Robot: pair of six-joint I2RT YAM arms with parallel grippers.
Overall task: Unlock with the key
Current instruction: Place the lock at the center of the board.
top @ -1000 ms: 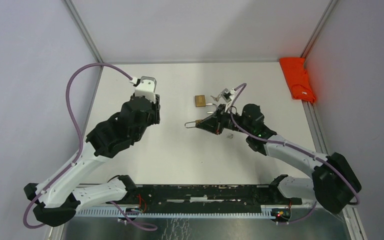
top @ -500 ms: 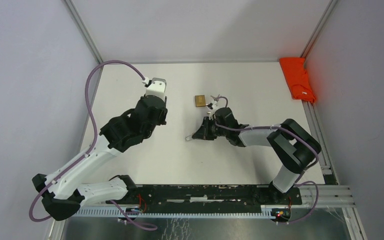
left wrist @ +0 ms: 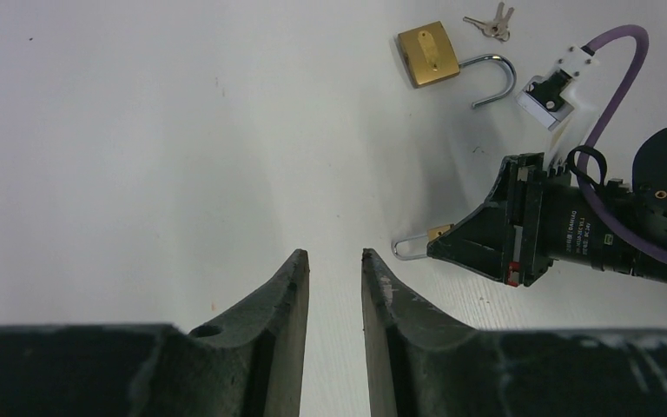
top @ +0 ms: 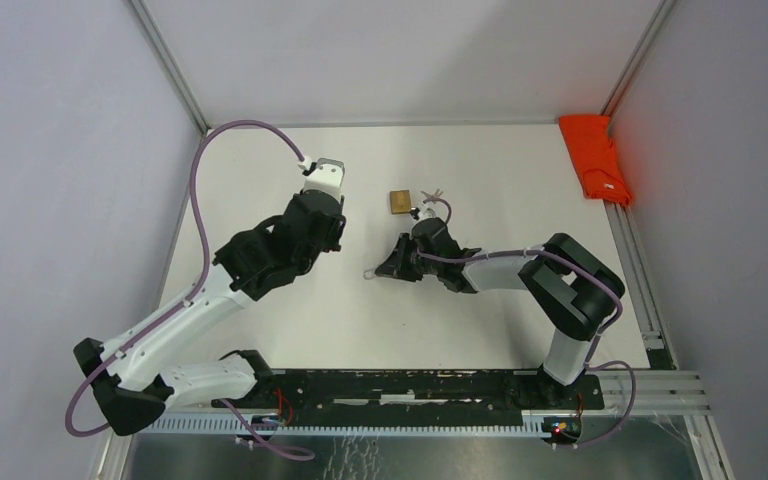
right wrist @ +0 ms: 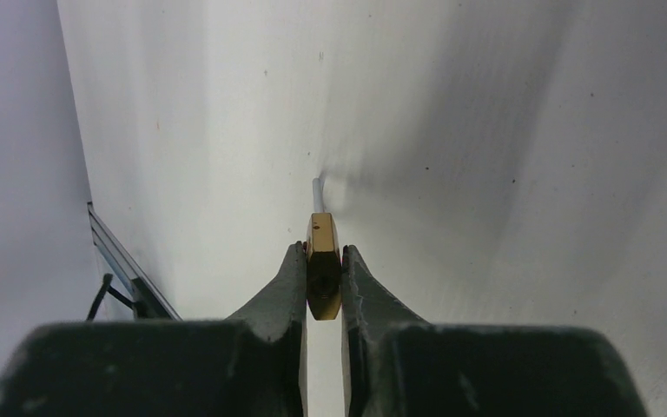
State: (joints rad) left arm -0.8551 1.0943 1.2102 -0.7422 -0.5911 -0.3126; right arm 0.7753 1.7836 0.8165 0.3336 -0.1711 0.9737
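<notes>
A small brass padlock is pinched edge-on in my right gripper, which is shut on it. Its silver shackle pokes out to the left beyond the fingertips, low over the white table. A larger brass padlock lies at the back with its shackle swung open, and a bunch of keys lies just right of it. My left gripper hovers open with nothing between its fingers, a short way left of the held padlock's shackle.
An orange cloth lies at the back right corner beside the metal frame rail. The right wrist's purple cable loops above that gripper. Grey walls close in the table on three sides.
The left arm has swung right toward the middle and its jaws have narrowed a little. The right arm has folded at the elbow, carrying the held padlock slightly left and nearer.
</notes>
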